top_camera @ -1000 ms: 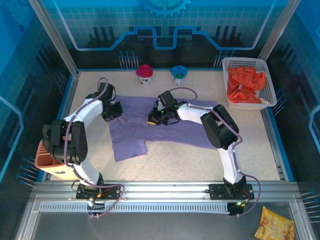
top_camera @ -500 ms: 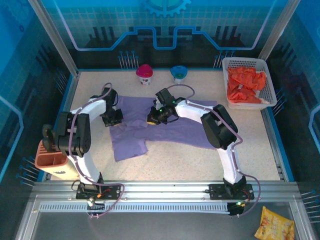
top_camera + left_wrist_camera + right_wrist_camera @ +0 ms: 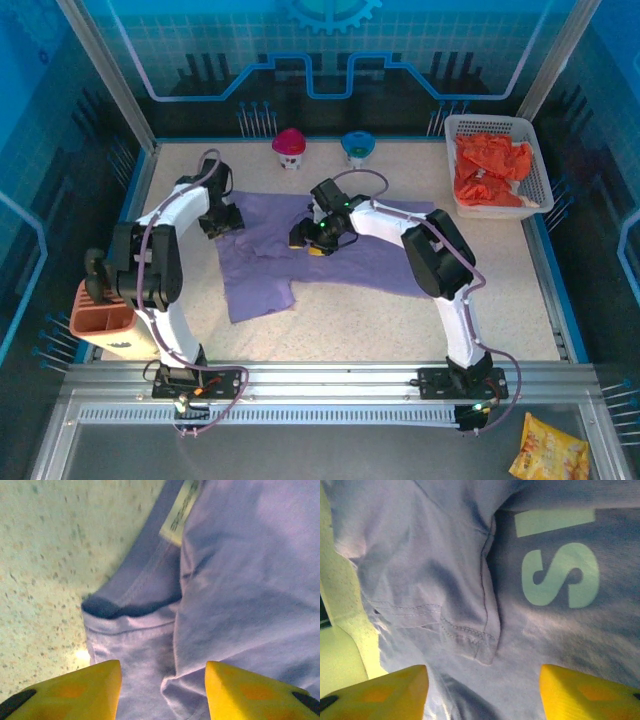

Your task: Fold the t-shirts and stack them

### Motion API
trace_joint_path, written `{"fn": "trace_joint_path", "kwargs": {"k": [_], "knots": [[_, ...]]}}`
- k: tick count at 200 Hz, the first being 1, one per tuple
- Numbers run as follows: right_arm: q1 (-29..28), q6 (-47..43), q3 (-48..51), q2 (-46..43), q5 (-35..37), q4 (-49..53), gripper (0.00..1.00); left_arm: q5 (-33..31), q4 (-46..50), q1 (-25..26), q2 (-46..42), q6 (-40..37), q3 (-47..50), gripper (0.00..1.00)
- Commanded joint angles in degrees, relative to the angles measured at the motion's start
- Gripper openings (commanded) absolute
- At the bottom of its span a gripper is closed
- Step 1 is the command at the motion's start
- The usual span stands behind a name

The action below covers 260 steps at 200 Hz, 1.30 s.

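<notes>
Fabric of the lavender t-shirt [image 3: 330,262] comes closest to the near edge of the tabletop [image 3: 400,320] at its left end, where one flap points down toward the arm bases. The rest runs as a long band from left to right across the middle, so its long axis lies side to side.

Further back, the left gripper [image 3: 222,222] hangs over the shirt's far left corner, by the neckband and its sewn label [image 3: 181,510]. Its yellow fingers stand apart with loose cloth lying under the gap, nothing pinched. The right gripper [image 3: 308,240] sits just right of it, over the shirt's left-centre, well in from its far edge, above a doubled seam and a pale printed letter [image 3: 560,575]. Its fingers are spread wider and grip nothing either.

Both grippers are bunched over the left half, as I read it. The shirt's right end stretches well away to the right of the right gripper, so that arm looks the one to fetch it, while the near flap lies handier to the left arm.

Furthest off, the orange-red t-shirts [image 3: 490,170] are heaped in the white lattice basket [image 3: 452,128] at the far right corner, well apart from both grippers and nearer the right arm.
</notes>
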State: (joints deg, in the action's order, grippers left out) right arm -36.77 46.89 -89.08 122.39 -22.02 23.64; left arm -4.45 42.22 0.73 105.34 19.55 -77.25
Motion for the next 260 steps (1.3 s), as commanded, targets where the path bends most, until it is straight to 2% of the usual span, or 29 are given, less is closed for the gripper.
{"fn": "trace_joint_path", "kwargs": {"k": [1,19,27,75,123,148,191,230,260], "knots": [[2.18,-3.73,0.74,-6.92,2.83,2.29,0.71,4.03,-0.59,-1.11,-1.75,1.06,-5.47,0.49],[4.47,-6.11,1.35,-9.22,4.15,3.25,0.73,8.73,-5.34,-1.5,0.1,2.55,-7.93,0.51],[5.59,-6.9,1.76,-9.85,4.56,3.28,0.79,10.77,-7.31,-1.69,1.71,3.35,-8.96,0.51],[15.43,-11.3,4.86,-8.94,2.48,-0.09,0.81,20.86,-16.25,-2.31,12.65,8.97,-14.74,0.5],[24.12,-13.68,6.8,-5.84,1.42,-0.18,0.8,21.67,-17.09,-3.69,22.61,11.34,-21.39,0.49],[28.02,-13.78,8.22,-4.02,1.33,0.41,0.8,19.19,-15.75,-4.59,25.42,10.49,-22.33,0.48],[32.01,-16.0,3.5,0.07,4.48,6.19,0.79,18.09,-9.88,-6.82,30.78,8.68,-28.92,0.47],[32.97,-18.02,-2.17,0.04,4.67,8.88,0.78,22.87,-7.92,-7.24,27.95,9.89,-30.94,0.47],[32.73,-20.19,0.75,-7.86,3.93,8.13,0.79,24.12,-6.94,-6.97,16.74,8.91,-21.93,0.53]]}}
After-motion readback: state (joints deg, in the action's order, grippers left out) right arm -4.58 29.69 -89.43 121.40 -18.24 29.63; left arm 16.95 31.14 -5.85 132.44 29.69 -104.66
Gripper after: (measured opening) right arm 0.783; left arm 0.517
